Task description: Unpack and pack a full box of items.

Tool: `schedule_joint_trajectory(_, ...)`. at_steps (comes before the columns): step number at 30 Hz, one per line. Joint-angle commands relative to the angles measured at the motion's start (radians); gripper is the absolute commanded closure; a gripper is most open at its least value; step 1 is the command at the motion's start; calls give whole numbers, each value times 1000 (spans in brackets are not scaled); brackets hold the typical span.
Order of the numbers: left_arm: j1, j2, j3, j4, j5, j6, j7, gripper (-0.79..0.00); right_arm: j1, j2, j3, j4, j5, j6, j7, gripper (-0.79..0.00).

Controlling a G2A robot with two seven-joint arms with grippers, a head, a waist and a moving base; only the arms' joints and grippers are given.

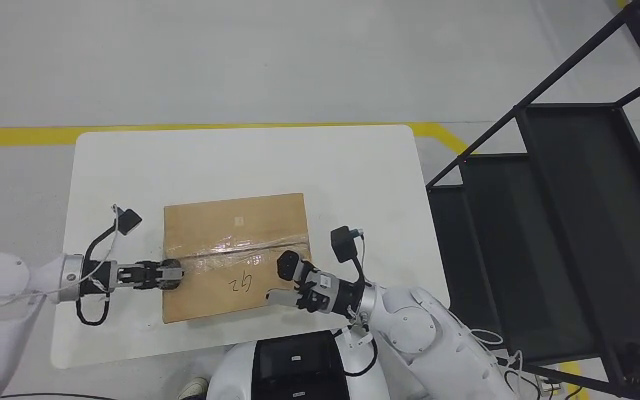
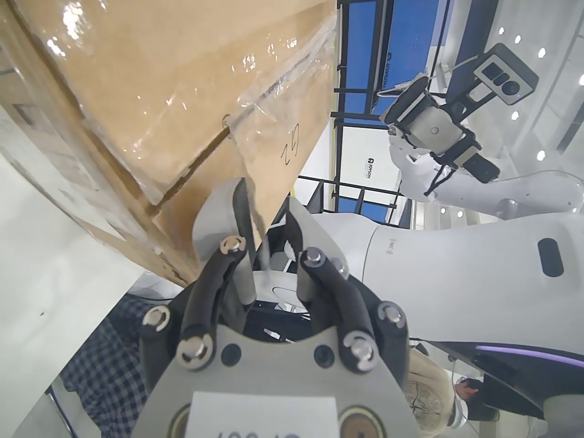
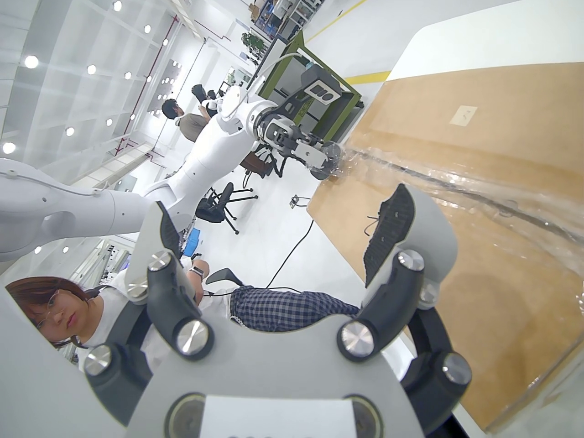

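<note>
A brown cardboard box (image 1: 235,235) lies flat in the middle of the white table, its top flaps sealed by clear tape (image 1: 245,243) along the centre seam. My left gripper (image 1: 175,272) is at the box's left end, level with the seam. In the left wrist view it (image 2: 269,205) is closing on a loose strip of the clear tape (image 2: 248,184) that runs up to the box (image 2: 159,70). My right gripper (image 1: 283,280) hovers over the near right part of the lid, open and empty. The right wrist view shows its fingers (image 3: 397,225) spread wide above the box (image 3: 479,148).
The white table (image 1: 350,180) has bare surface behind and to the right of the box. Black metal stairs (image 1: 540,220) stand close to its right side. A yellow floor line (image 1: 200,128) runs behind the table.
</note>
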Motion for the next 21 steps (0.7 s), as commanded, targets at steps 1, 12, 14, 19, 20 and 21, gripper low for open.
schedule_joint_trajectory(1, -4, 0, 3, -1, 11, 4, 8, 0, 0, 1, 0, 0, 0, 0, -1, -785)
schedule_joint_trajectory(12, -22, -7, 21, 5, -81, 0, 22, 0, 5, 4, -3, 2, 4, 4, 3, -785)
schedule_joint_trajectory(14, -24, -8, 13, -2, -138, -11, 16, 0, 6, 4, -3, 1, 2, 8, 5, -785)
schedule_joint_trajectory(19, -23, -13, -1, -30, -231, -27, 26, 0, 9, 5, -7, -1, 0, 16, 5, -785)
schedule_joint_trajectory(20, -23, -13, -4, -35, -245, -31, 26, 0, 10, 5, -8, -1, 0, 17, 5, -785)
schedule_joint_trajectory(21, -22, -14, -6, -40, -257, -38, 31, 0, 11, 5, -9, -1, -1, 20, 5, -785)
